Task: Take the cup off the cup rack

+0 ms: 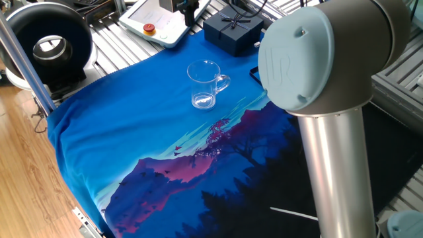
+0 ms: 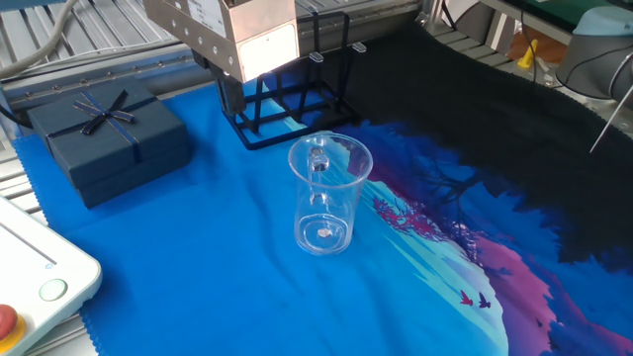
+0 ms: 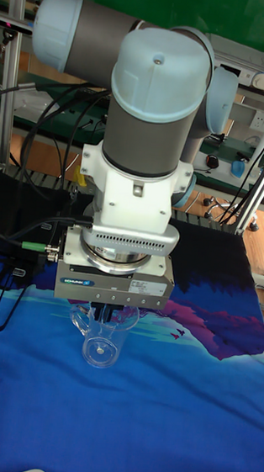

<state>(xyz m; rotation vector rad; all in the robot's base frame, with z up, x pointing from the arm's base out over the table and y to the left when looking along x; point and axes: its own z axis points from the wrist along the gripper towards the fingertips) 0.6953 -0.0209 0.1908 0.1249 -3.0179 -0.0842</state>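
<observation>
- One fixed view: the clear glass mug (image 1: 206, 84) stands upright on the blue part of the printed cloth (image 1: 132, 132), toward the cloth's far edge, its looped handle pointing right; a dark navy gift box with a bow (image 1: 232, 30) sits on the cloth at its far edge, well apart from the mug; a white pendant with a red button (image 1: 158, 20) lies left of the box; the grey arm column with its pale blue cap (image 1: 317, 99) fills the right side and hides most of the rack.
- The other fixed view: the mug (image 2: 328, 195) stands upright on the blue cloth (image 2: 198, 277), empty, apart from the black wire cup rack (image 2: 297, 89); the rack stands behind it near the cloth's far edge, with nothing hanging on its pegs; the gripper body (image 2: 229, 35) hangs above the rack's left side, a dark fingertip visible below it, but I cannot tell whether the fingers are spread or closed; the navy box (image 2: 104, 138) lies at the left edge.
- Tall fixed view: the arm (image 3: 148, 136) points straight down; the gripper (image 3: 103, 303) hangs high above the table, its short dark fingers only lining up with the mug from this viewpoint; how wide they stand, I cannot tell; the rack's (image 3: 0, 289) thin bars show at the left edge.
</observation>
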